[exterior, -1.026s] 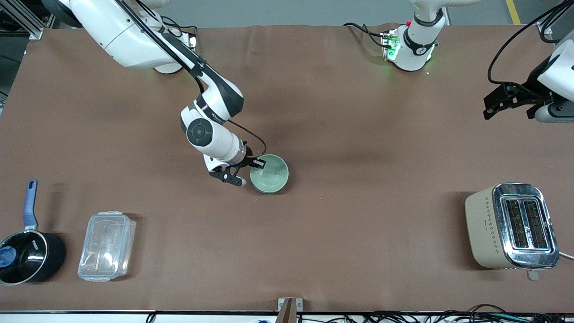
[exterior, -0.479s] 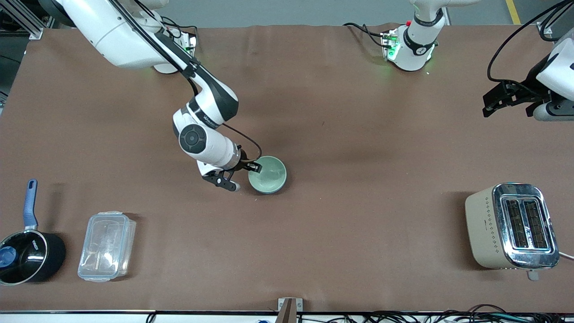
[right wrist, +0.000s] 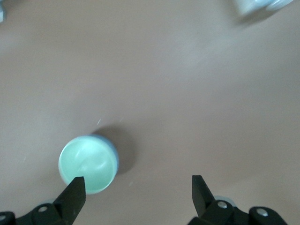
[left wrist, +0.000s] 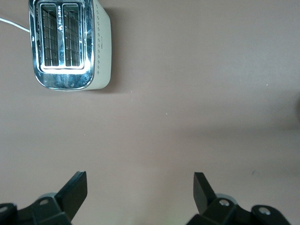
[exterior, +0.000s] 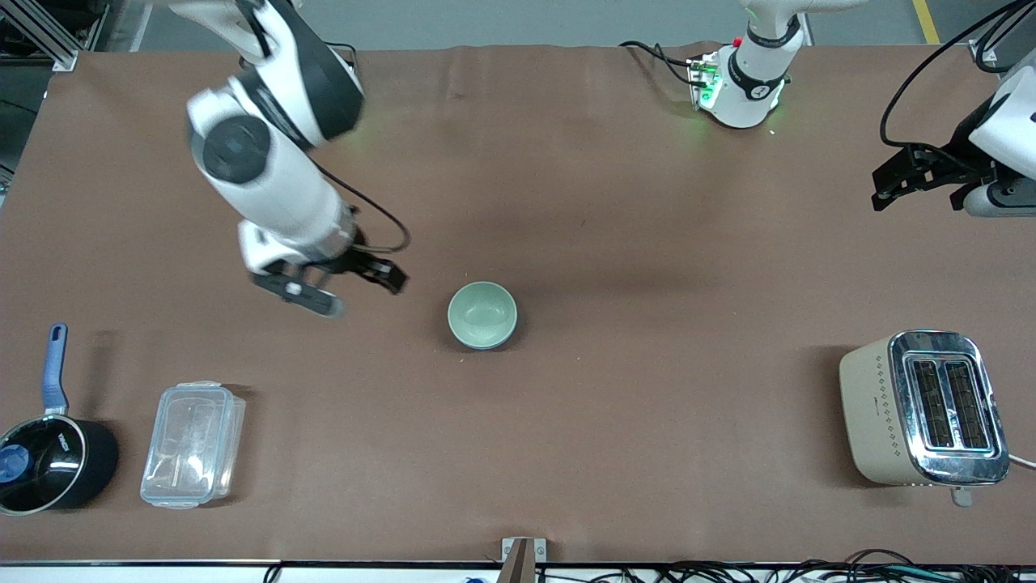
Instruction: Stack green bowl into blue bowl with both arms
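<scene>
Green bowl [exterior: 482, 314] nested in the blue bowl [right wrist: 114, 157] mid-table, right gripper [exterior: 346, 290] up at its nine o'clock, fingers spread wide and empty, left gripper [exterior: 898, 180] waiting wide open over the left arm's end, toaster [exterior: 923, 407], clear container [exterior: 191, 444] and saucepan [exterior: 50, 457] all well apart, nothing crowding the bowls.

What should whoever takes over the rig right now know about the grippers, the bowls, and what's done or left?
Right gripper: open, empty, in the air over bare table beside the bowls, toward the right arm's end.
Left gripper: open, empty, waiting over the left arm's end of the table, clear of the toaster.
Green bowl: mid-table, nested in the blue bowl, whose blue edge shows around it.
Done: the stack looks complete.
Left: probably only retracting the right arm.
</scene>
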`<action>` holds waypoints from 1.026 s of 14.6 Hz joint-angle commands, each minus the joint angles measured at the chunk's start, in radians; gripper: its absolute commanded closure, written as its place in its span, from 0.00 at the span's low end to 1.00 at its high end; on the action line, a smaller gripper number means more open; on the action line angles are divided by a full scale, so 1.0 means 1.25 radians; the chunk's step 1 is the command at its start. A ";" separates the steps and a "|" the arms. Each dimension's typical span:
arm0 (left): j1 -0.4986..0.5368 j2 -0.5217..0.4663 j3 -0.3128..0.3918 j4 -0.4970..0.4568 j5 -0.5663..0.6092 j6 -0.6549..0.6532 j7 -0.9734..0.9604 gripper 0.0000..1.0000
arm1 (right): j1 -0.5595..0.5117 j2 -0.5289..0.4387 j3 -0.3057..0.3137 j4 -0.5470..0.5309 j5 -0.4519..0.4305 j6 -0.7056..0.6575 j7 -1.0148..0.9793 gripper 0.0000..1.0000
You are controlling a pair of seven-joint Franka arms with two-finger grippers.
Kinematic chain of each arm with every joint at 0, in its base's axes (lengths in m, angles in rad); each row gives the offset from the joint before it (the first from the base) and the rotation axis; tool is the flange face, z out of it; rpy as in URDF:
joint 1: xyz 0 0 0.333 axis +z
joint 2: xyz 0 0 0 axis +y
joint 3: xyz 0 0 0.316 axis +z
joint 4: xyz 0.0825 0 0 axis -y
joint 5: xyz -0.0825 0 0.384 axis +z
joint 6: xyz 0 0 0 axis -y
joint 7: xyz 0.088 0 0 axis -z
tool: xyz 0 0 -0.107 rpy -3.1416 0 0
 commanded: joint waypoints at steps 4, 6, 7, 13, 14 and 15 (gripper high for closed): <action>-0.011 0.005 0.005 0.016 0.017 -0.009 -0.007 0.00 | -0.008 -0.144 -0.249 -0.036 -0.003 -0.046 -0.397 0.00; -0.013 0.005 0.002 0.016 0.013 -0.010 -0.009 0.00 | -0.010 -0.173 -0.304 -0.018 0.051 -0.098 -0.481 0.00; -0.013 0.004 0.002 0.016 0.009 -0.010 -0.010 0.00 | -0.010 -0.180 -0.342 -0.003 0.081 -0.132 -0.511 0.00; -0.011 -0.001 -0.003 0.013 0.006 -0.014 -0.037 0.00 | -0.008 -0.165 -0.395 0.177 0.080 -0.333 -0.643 0.00; -0.011 -0.002 -0.003 0.015 0.006 -0.014 -0.036 0.00 | -0.006 -0.164 -0.394 0.177 0.086 -0.332 -0.649 0.00; -0.011 -0.002 -0.003 0.015 0.006 -0.014 -0.036 0.00 | -0.007 -0.164 -0.393 0.165 0.088 -0.326 -0.655 0.00</action>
